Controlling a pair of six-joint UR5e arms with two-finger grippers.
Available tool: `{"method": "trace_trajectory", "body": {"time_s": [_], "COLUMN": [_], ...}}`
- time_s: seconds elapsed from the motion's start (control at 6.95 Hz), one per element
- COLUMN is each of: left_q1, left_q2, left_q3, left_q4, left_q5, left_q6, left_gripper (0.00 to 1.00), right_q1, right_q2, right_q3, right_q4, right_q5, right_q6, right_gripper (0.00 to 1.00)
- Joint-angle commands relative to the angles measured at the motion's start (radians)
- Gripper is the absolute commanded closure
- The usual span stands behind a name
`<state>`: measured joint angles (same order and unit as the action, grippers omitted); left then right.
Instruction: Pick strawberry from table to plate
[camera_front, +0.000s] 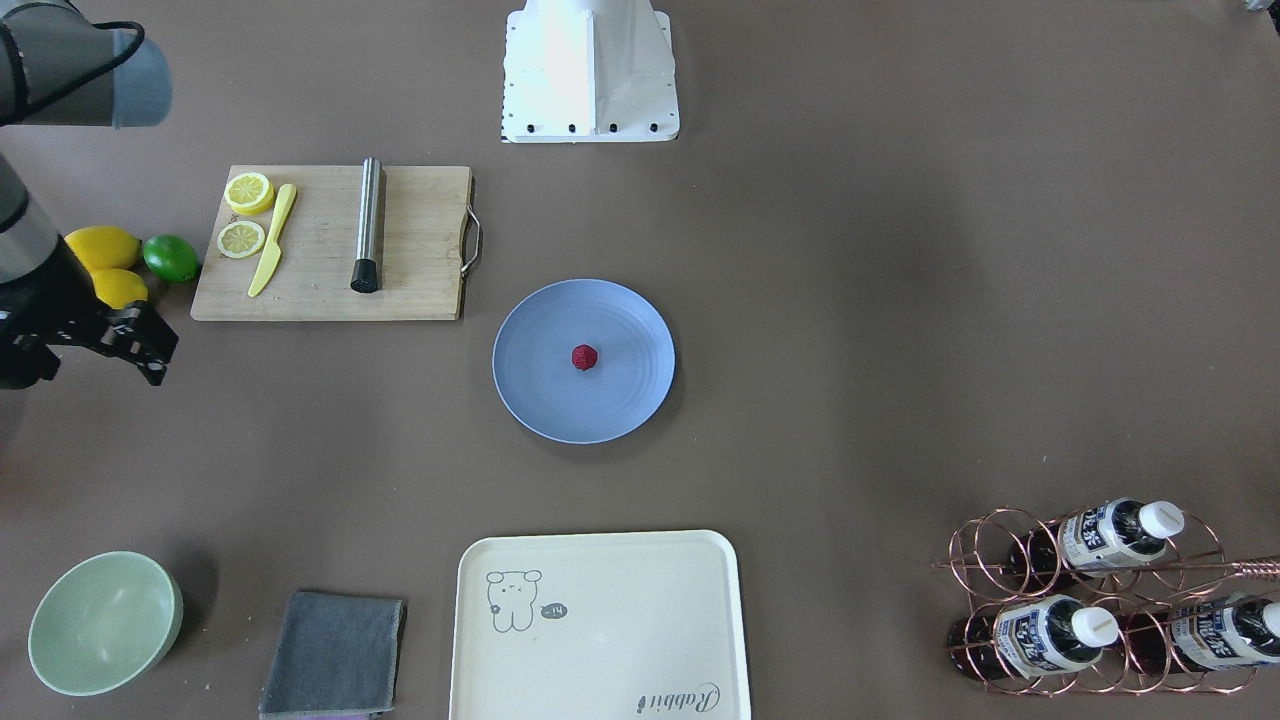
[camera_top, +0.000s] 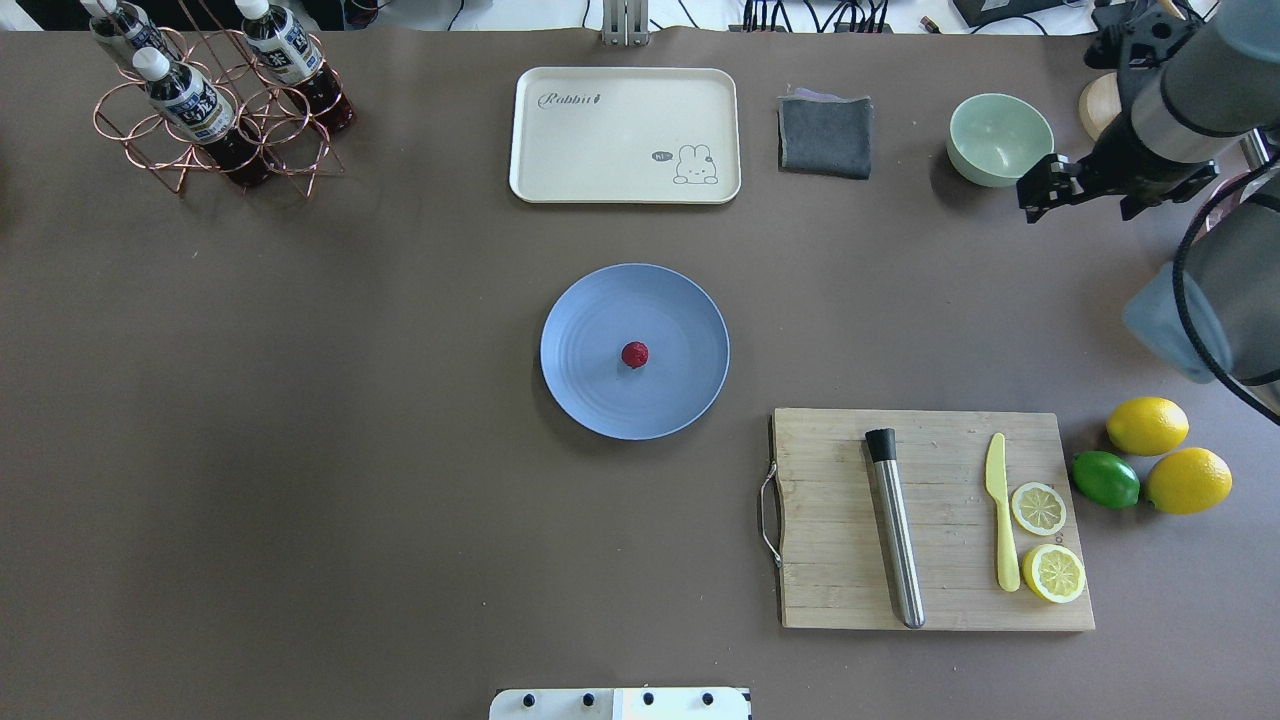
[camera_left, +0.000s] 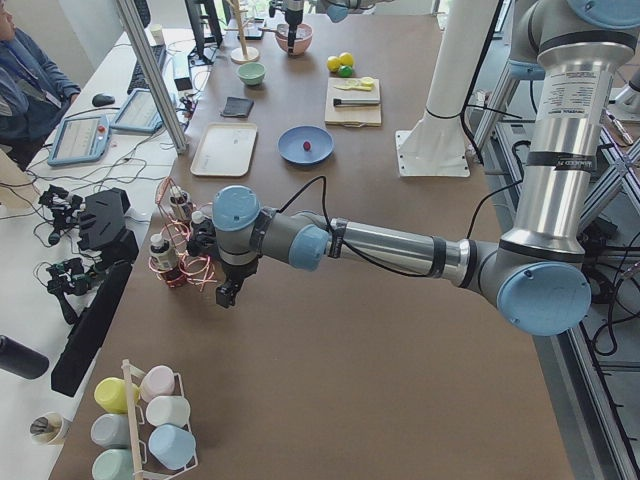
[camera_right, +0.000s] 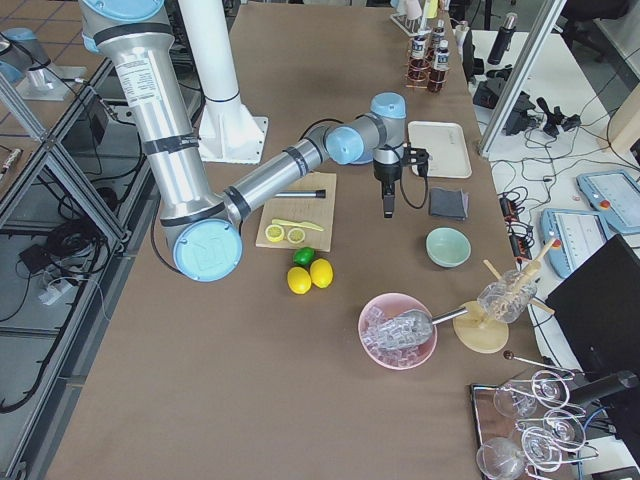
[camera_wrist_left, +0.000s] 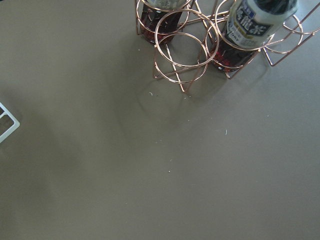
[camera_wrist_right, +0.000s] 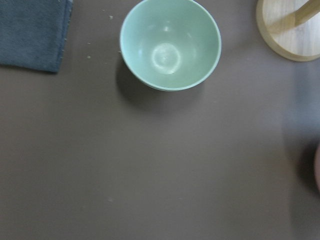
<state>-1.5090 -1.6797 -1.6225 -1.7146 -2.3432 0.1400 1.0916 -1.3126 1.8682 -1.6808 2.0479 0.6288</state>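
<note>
The strawberry (camera_top: 634, 354) lies near the middle of the plate (camera_top: 590, 400), mid-desk (camera_top: 300, 450), so the placing looks done and I judge nothing is left to move. The right arm's fingers (camera_top: 1040, 185) hang far right beside the green bowl (camera_top: 1000, 139), well apart from the berry. The left arm's fingers (camera_left: 226, 295) hover by the bottle rack (camera_top: 215, 150), far left. The right pair is spread; I cannot tell whether the left pair is.

Counted:
- one strawberry, plate, green bowl, tray (camera_top: 625, 135), cloth (camera_top: 825, 135), cutting board (camera_top: 830, 520) and lime (camera_top: 1105, 479)
- two whole lemons (camera_top: 1147, 425)
- two lemon halves (camera_top: 1053, 572)
- three bottles (camera_top: 190, 105)

Dark red strawberry (camera_top: 634, 354) (tiny, bumpy), mid light-blue plate (camera_top: 590, 400), table (camera_top: 350, 450)
</note>
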Motion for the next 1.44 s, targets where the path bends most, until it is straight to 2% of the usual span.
{"method": "trace_trajectory", "body": {"time_s": [0.0,0.14,0.29,0.43,0.58,0.86,1.29], "left_q1": [0.001,0.001,-0.002,-0.002,-0.003,-0.019,-0.020], "left_q2": [0.021,0.024,0.023,0.023,0.006,0.020,0.018], "left_q3": [0.012,0.027,0.045,0.049,0.058,0.050,0.049], "left_q4": [0.026,0.026,0.021,0.053,0.138,0.164,0.159], "left_q5": [0.038,0.038,0.033,0.036,0.038,0.039,0.036], "left_q6": [0.016,0.016,0.016,0.007,0.004,0.004,0.006], "left_gripper": [0.01,0.01,0.01,0.01,0.01,0.01,0.01], "right_q1": [0.190,0.285,0.365,0.446,0.486,0.499,0.499], "right_q2": [-0.159,-0.227,-0.291,-0.295,-0.295,-0.301,-0.307], "right_q3": [0.005,-0.020,-0.052,-0.114,-0.121,-0.155,-0.153], "right_q4": [-0.013,-0.014,-0.013,-0.013,-0.013,-0.013,-0.013], "right_q5": [0.083,0.081,0.075,0.078,0.096,0.121,0.136], "right_q6": [-0.348,-0.505,-0.584,-0.586,-0.581,-0.581,-0.580], "right_gripper": [0.00,0.00,0.00,0.00,0.00,0.00,0.00]}}
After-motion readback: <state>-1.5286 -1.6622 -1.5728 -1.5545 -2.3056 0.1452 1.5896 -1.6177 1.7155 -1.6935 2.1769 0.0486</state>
